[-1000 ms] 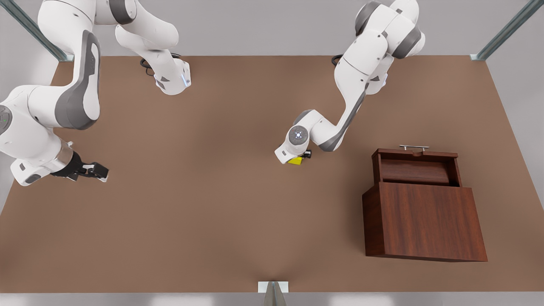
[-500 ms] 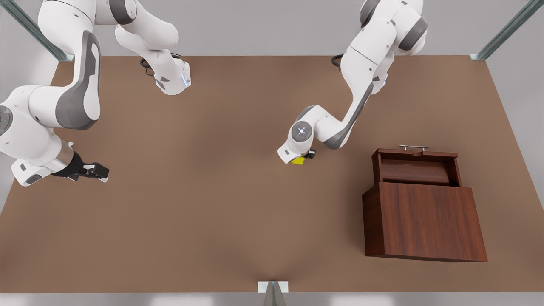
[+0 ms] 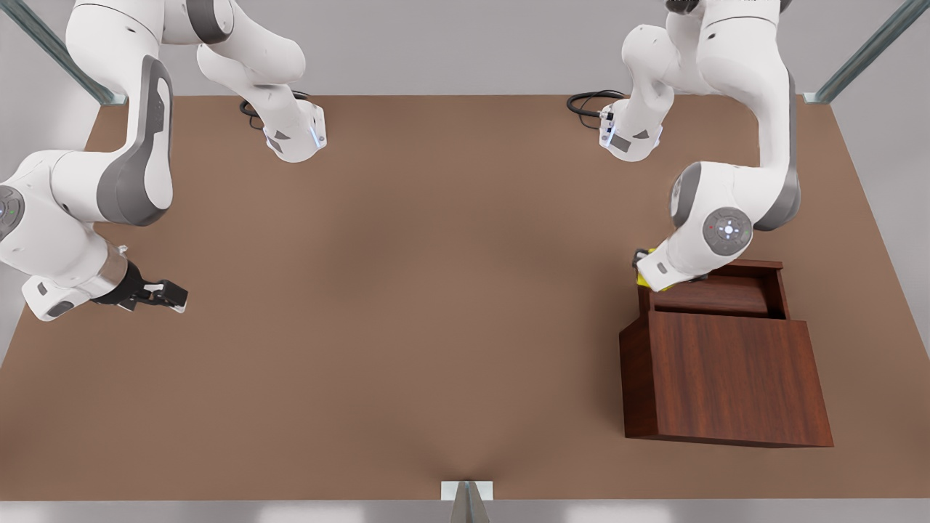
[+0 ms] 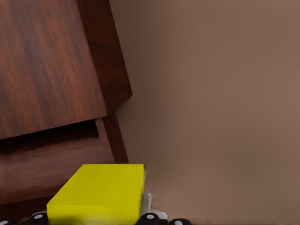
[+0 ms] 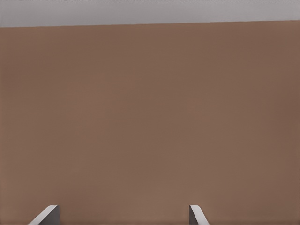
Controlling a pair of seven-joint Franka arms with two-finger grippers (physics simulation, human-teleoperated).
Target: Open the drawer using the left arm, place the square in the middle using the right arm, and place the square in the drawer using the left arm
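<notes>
Pretty far along here. Drawer (image 3: 716,290) already pulled open at the right of the front view, sticking out above the cabinet (image 3: 726,378). Yellow cube (image 3: 642,277) clamped in the left end effector (image 3: 645,274), hanging right at the drawer's left edge, not inside yet; same cube (image 4: 101,192) seen over the drawer corner in the left wrist view. Right end effector (image 3: 163,294) parked at the far left of the bench (image 3: 407,305), fingers (image 5: 44,215) spread, empty, waiting. Left to do: shift over the tray, let go.
</notes>
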